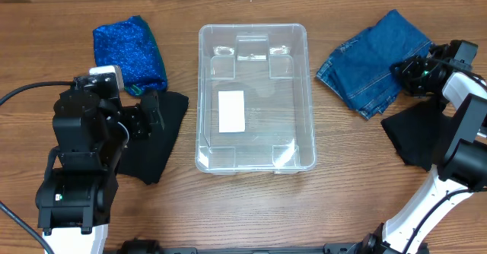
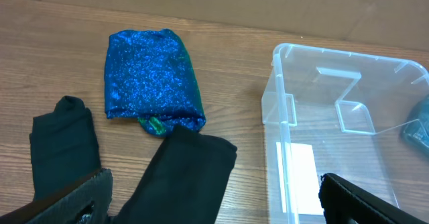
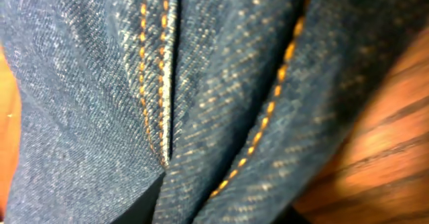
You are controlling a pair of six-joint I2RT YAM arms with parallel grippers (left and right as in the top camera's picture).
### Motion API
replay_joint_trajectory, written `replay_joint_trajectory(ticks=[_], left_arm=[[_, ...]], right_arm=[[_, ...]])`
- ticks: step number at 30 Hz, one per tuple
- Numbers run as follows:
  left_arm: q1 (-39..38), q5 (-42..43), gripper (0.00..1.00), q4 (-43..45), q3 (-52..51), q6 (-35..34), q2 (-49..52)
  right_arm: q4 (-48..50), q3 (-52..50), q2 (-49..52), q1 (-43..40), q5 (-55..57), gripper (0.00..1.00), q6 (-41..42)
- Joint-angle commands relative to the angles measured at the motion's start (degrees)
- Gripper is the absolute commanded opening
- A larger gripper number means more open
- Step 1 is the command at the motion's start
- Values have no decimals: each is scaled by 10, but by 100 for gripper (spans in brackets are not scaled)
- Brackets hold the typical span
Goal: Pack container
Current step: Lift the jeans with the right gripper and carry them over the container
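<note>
Clear container [image 1: 266,125] sits on wood-grain table [image 1: 251,208].

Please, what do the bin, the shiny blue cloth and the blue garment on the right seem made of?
The container: clear, glossy plastic; the table shows through. The shiny blue cloth: probably sequined or metallic fabric; it glitters. The blue garment: matte denim; twill weave, orange stitching.
</note>
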Motion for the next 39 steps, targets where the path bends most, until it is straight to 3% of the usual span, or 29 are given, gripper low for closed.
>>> replay_joint_trajectory(ticks=[1,5,13,26,39], left_arm=[[-4,6,100,1,15,7,1],[-4,6,100,1,15,7,1],[-4,6,100,1,15,7,1],[-4,6,100,1,15,7,1],[-4,1,100,6,15,9,1]], right_arm=[[-23,-35,62,25,-61,27,9],[-23,-15,61,25,-122,19,10],[-22,26,33,23,-198,18,9],[-19,119,-90,19,-282,16,9],[-12,130,-267,19,-368,16,3]])
